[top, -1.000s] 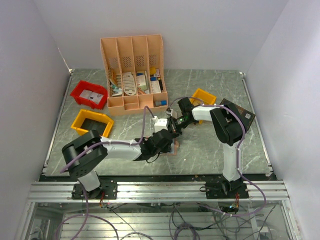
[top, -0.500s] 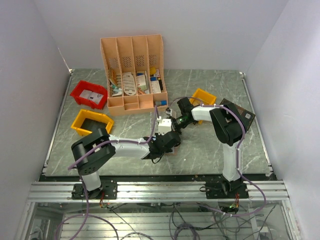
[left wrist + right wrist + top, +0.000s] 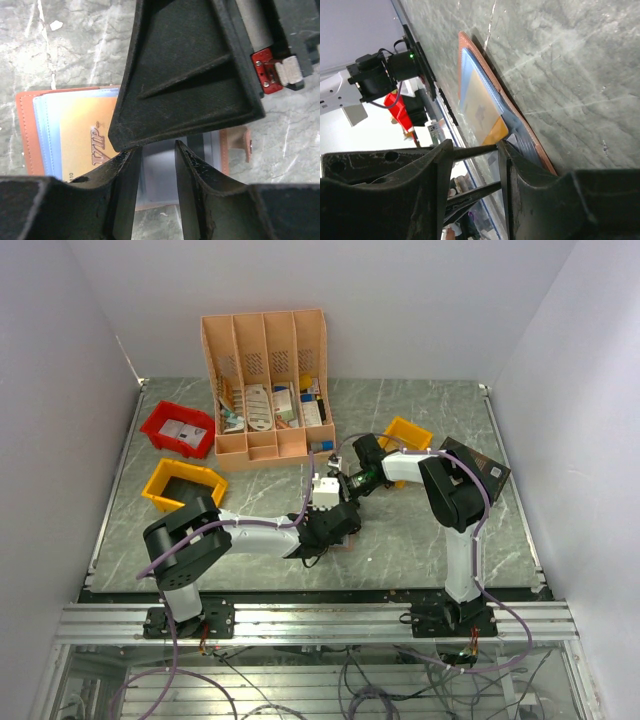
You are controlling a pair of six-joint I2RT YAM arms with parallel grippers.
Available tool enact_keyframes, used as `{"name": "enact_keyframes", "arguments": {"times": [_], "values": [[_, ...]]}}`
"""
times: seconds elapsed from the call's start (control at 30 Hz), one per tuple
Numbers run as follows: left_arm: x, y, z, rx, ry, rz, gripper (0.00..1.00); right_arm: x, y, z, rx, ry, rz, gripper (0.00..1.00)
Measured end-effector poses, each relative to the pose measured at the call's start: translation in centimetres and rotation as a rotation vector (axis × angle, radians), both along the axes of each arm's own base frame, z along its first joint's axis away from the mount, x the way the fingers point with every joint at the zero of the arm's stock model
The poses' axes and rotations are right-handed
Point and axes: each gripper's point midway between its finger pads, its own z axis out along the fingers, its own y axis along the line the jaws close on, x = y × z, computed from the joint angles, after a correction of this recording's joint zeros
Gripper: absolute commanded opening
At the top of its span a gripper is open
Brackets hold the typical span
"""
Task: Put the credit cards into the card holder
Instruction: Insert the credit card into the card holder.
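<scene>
We count one card holder (image 3: pixel 24 135) lying open on the desk (image 3: pixel 60 45) with one gold card (image 3: pixel 82 142) showing in a clear pocket, and two arms meeting over it, left fingers (image 3: pixel 122 200) and right fingers (image 3: pixel 520 195) each apart, gripping nothing.

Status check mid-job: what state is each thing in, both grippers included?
card holder: open, lying flat.
VIP card: tucked in a clear pocket of the card holder.
left gripper: open, empty, over the card holder.
right gripper: open, empty, low beside the card holder.
desk organiser: upright, slots partly filled.
red bin: holds a printed paper.
</scene>
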Motion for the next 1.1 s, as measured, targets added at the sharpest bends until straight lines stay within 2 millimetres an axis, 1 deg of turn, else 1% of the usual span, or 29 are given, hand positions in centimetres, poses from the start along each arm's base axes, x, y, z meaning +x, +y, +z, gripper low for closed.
{"name": "enact_keyframes", "arguments": {"times": [0.07, 0.2, 0.4, 0.5, 0.6, 0.7, 0.8, 0.9, 1.0, 1.07, 1.1], "values": [[0.0, 0.3, -0.1, 0.011, -0.003, 0.008, 0.49, 0.0, 0.1, 0.1, 0.005, -0.003, 0.004, 0.44], [0.2, 0.9, -0.1, 0.032, -0.01, 0.025, 0.5, 0.1, 0.1, 0.3, 0.008, -0.02, 0.01, 0.46], [0.6, 1.2, -0.1, 0.035, -0.015, 0.04, 0.48, 0.3, -0.1, 0.5, -0.007, -0.072, 0.019, 0.46], [0.6, 1.3, 0.3, 0.036, -0.022, 0.032, 0.48, 0.6, -0.3, 0.6, -0.02, -0.104, 0.024, 0.46], [0.5, 1.5, 1.3, 0.024, -0.037, 0.02, 0.48, 0.9, -0.4, 0.8, -0.034, -0.147, 0.03, 0.45], [0.3, 2.0, 2.9, -0.008, -0.061, 0.007, 0.48, 1.2, -0.6, 0.9, -0.046, -0.189, 0.042, 0.45], [-0.1, 2.8, 4.3, -0.047, -0.09, -0.006, 0.48, 1.5, -0.9, 1.1, -0.057, -0.238, 0.058, 0.44], [-0.5, 3.7, 5.1, -0.066, -0.11, -0.018, 0.52, 1.8, -1.1, 1.6, -0.066, -0.29, 0.073, 0.42], [-0.8, 4.7, 5.3, -0.072, -0.12, -0.034, 0.57, 2.4, -1.3, 2.2, -0.073, -0.356, 0.088, 0.4], [-0.9, 5.4, 5.3, -0.076, -0.116, -0.041, 0.63, 2.6, -1.5, 2.8, -0.077, -0.405, 0.097, 0.37], [-0.9, 5.7, 5.4, -0.08, -0.116, -0.042, 0.67, 2.8, -1.6, 3.1, -0.077, -0.43, 0.1, 0.33]]}}
